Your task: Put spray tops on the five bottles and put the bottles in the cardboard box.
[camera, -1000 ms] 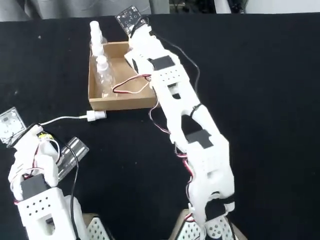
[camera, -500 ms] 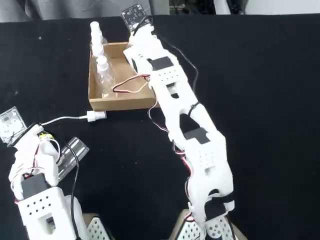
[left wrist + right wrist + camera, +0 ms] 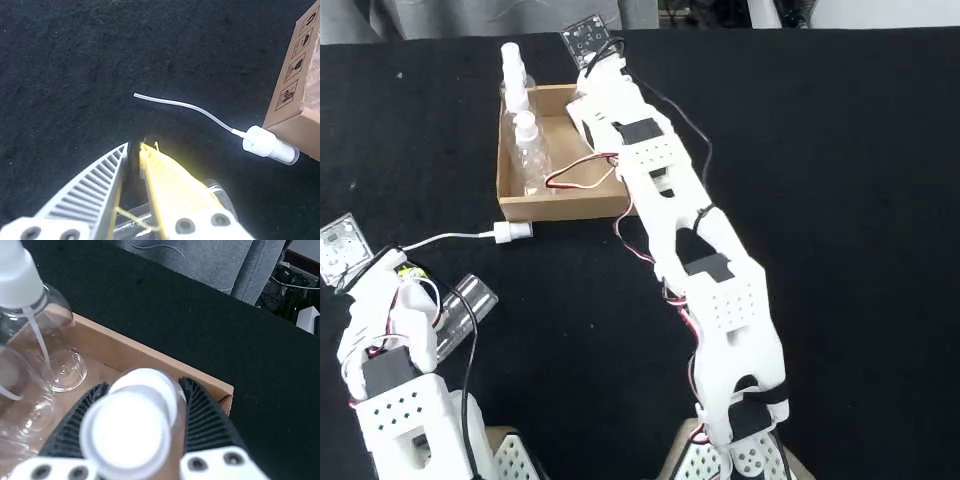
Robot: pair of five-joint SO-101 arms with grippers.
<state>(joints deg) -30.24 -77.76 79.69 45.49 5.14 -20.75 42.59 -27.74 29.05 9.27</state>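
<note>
My right gripper [image 3: 144, 385] is shut on a clear bottle with a white spray top [image 3: 130, 425], held upright over the cardboard box [image 3: 560, 208] near its far right corner. Three capped bottles [image 3: 515, 72] [image 3: 528, 150] stand along the box's left side. Near the table's front left, my left gripper [image 3: 134, 146] is shut with nothing between its fingers. An uncapped clear bottle [image 3: 465, 305] lies on its side right beside that gripper. A loose spray top [image 3: 510, 232] with its thin tube lies on the cloth just in front of the box.
Black cloth covers the whole table [image 3: 840, 200], with open room on the right half. The right arm's red and white cable [image 3: 582, 172] loops over the box. Grey fabric hangs behind the far table edge.
The right arm has shifted slightly over the box with its bottle. The left arm, the lying bottle and the loose spray top have not moved.
</note>
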